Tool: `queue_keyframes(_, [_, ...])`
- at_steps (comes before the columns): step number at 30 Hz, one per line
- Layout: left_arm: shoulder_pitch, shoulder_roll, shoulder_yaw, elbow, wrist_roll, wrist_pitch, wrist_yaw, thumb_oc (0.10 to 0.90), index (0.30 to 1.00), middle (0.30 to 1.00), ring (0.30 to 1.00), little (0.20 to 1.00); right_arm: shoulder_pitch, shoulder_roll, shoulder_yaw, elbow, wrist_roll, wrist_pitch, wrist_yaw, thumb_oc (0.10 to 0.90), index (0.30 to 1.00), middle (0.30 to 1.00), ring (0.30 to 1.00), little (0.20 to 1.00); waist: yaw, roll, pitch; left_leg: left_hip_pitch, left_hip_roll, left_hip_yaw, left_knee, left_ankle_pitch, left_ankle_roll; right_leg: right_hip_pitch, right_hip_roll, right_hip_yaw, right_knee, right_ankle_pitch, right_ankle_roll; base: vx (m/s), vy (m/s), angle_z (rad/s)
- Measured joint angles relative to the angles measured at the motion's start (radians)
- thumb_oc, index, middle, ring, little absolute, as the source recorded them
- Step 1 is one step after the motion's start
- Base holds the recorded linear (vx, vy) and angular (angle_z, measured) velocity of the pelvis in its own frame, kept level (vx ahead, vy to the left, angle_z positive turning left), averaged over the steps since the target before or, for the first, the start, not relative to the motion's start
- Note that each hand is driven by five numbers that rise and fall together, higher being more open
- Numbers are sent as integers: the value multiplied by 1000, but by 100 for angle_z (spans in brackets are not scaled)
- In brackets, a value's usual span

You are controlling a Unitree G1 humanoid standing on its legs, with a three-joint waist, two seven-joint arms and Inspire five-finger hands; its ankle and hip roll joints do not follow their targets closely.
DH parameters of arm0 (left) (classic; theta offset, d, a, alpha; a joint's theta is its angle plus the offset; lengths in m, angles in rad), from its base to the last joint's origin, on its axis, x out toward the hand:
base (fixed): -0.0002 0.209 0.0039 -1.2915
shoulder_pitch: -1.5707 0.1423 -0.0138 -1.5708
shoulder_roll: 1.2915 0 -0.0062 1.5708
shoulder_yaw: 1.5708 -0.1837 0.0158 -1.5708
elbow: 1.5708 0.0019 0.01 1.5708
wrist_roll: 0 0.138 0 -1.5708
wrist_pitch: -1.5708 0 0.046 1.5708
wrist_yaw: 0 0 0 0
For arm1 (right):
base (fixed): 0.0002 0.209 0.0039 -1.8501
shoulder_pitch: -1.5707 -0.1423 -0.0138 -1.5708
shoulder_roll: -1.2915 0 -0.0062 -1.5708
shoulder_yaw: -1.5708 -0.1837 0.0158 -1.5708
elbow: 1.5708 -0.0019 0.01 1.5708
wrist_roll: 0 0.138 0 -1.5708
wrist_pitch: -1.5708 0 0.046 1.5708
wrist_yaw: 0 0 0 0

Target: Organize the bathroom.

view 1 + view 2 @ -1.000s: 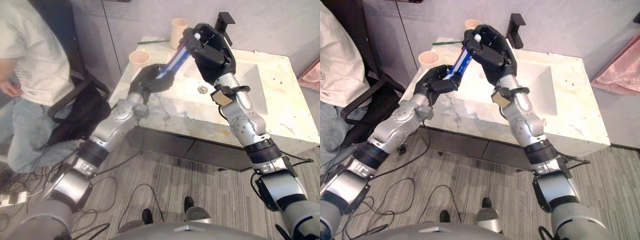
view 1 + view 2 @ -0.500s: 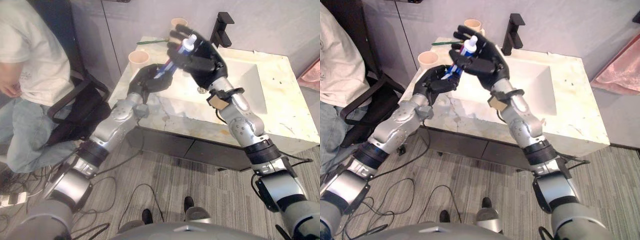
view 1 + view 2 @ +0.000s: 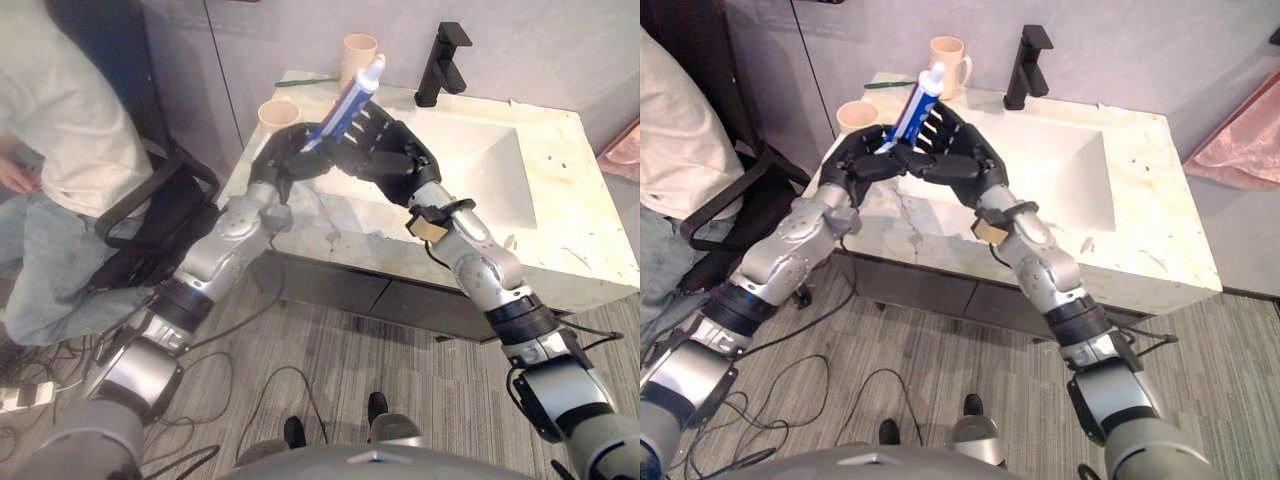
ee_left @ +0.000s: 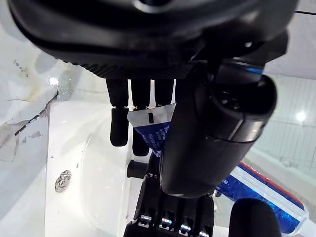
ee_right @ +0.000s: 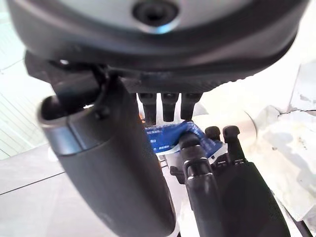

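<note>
- Tube [image 3: 345,106]: glossy blue-and-white plastic with a smooth white cap, held in the left hand [image 3: 283,163].
- Left hand and right hand [image 3: 385,160]: matt black plastic with a fine rough grain on the casing; arms of brushed silver-grey metal.
- Counter [image 3: 560,235], under both hands: polished pale stone with faint veins, slightly glossy.
- Sink [image 3: 490,170], beside the right hand: smooth white, glossy, with a shiny metal drain.
- Tap [image 3: 443,62], beyond the right hand: matt black metal.
- Cups [image 3: 858,116], [image 3: 946,60], just past the hands: matt peach, smooth.
- Floor [image 3: 330,380]: rough grey striped carpet.
- Wall [image 3: 560,50]: flat matt grey.
</note>
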Motion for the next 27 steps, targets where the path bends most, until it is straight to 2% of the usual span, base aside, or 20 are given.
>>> queue_keyframes(16, [0, -6, 10, 0, 0, 0, 24, 400, 300, 300, 300, 300, 1, -1, -31, -20, 0, -106, -33, 800, 900, 900, 900, 900, -7, 0, 0, 3, 0, 6, 0, 0, 0, -1, 1, 5, 0, 0, 0, 0, 0, 0])
queue_keyframes(27, [0, -11, 10, 0, 0, 0, 24, 400, 300, 300, 300, 300, 1, -1, -31, -20, 0, -109, -49, 800, 900, 900, 900, 900, -1, 0, 0, 2, 1, 7, 0, 0, 0, -1, 2, 4, -1, 0, 0, 0, 0, 0])
